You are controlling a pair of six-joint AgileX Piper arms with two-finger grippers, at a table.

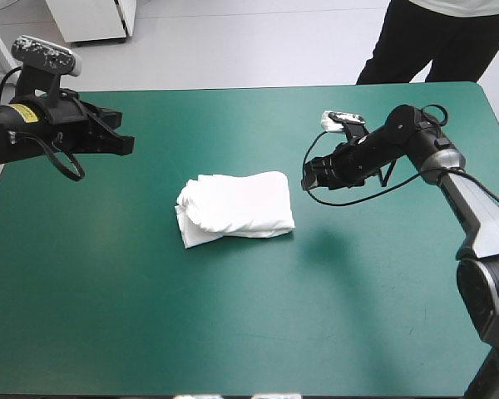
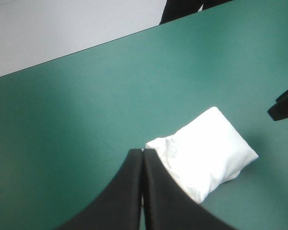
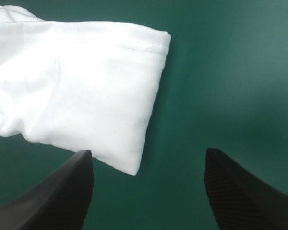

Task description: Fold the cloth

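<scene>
The white T-shirt (image 1: 235, 208) lies as a folded bundle on the teal-green cover near the table's middle. My left gripper (image 1: 126, 144) hangs above the table's left part, well clear of the bundle, its black fingers shut in one pointed arch (image 2: 142, 152); the T-shirt (image 2: 206, 153) lies ahead of it and to one side. My right gripper (image 1: 309, 177) stands open just right of the bundle, nothing between its fingers. In the right wrist view the T-shirt (image 3: 77, 96) lies just ahead of the right gripper (image 3: 149, 160), with its hemmed corner near one finger.
The table's far edge (image 1: 283, 87) runs behind both arms. Bare teal-green cover (image 1: 233, 324) stretches in front of the bundle toward the near edge. The right gripper's fingers (image 2: 284, 108) show at the side of the left wrist view.
</scene>
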